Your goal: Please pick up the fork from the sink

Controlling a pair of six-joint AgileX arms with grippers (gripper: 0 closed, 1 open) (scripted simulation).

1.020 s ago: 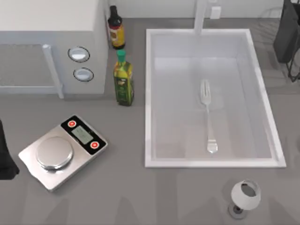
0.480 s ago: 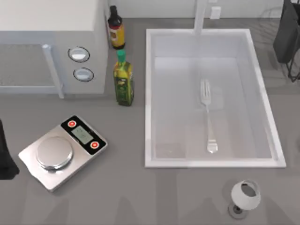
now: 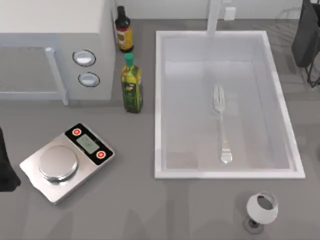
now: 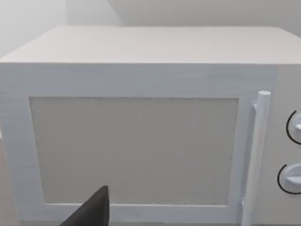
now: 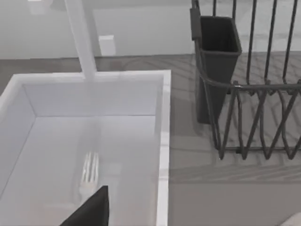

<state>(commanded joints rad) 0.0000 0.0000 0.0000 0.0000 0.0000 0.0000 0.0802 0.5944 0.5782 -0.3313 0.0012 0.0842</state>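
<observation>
- The fork [image 3: 222, 122] lies flat in the sink [image 3: 280, 172], tines toward the faucet [image 3: 214, 17].
- Right gripper [image 5: 91, 209] is still away from the fork — finger state unreadable.
- Left gripper [image 4: 91, 211] faces the microwave [image 4: 141, 141] — finger state unreadable.
- Bottle [image 3: 132, 85] label: illegible.

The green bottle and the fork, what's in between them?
In the top view, the sink's white left rim and wall, then bare basin floor, separate the green bottle from the fork.

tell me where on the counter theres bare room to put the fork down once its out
Free: the counter strip between the sink front rim, the scale and the cup. Also inside the sink, to the top view's left of the fork. Crowded: the gap between microwave and sink, holding two bottles.
</observation>
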